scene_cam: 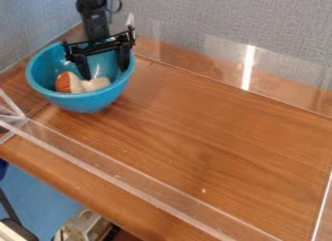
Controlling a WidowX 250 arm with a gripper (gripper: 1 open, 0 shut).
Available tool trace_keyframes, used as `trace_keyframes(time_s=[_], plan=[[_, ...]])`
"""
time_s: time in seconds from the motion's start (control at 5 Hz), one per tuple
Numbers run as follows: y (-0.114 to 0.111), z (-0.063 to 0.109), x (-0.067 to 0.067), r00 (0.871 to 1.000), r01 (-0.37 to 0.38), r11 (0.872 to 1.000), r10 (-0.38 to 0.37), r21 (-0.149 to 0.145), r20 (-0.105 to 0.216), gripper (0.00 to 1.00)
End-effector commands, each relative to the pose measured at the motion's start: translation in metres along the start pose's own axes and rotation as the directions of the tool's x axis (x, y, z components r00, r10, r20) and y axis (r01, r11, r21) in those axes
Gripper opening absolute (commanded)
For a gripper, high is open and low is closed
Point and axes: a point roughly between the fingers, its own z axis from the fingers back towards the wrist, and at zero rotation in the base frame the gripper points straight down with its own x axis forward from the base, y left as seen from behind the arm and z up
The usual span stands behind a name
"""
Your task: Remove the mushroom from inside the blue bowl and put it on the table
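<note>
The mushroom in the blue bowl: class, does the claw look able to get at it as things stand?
Probably yes. The claw hangs open over the blue bowl, pointing down, and the mushroom lies uncovered inside, slightly to the claw's left in the picture. Only the bowl's wall beside the mushroom might crowd one finger.

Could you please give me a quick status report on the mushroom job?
Claw open, hanging over the blue bowl. Mushroom lying inside the bowl, not gripped. Table open for the drop, nothing in the way.
</note>
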Motion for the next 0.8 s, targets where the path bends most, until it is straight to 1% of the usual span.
trace_keyframes(time_s=[0.0, 0.2, 0.6], plan=[[-0.0056, 0.0071, 0.0106, 0.998, -0.015, 0.999, 0.017, -0.028, 0.067, 1.0], [-0.0087, -0.0023, 0.0094, 0.997, -0.026, 0.999, 0.028, -0.031, 0.076, 1.0], [-0.0094, -0.0024, 0.0023, 0.991, -0.101, 0.994, 0.103, -0.028, 0.088, 1.0]])
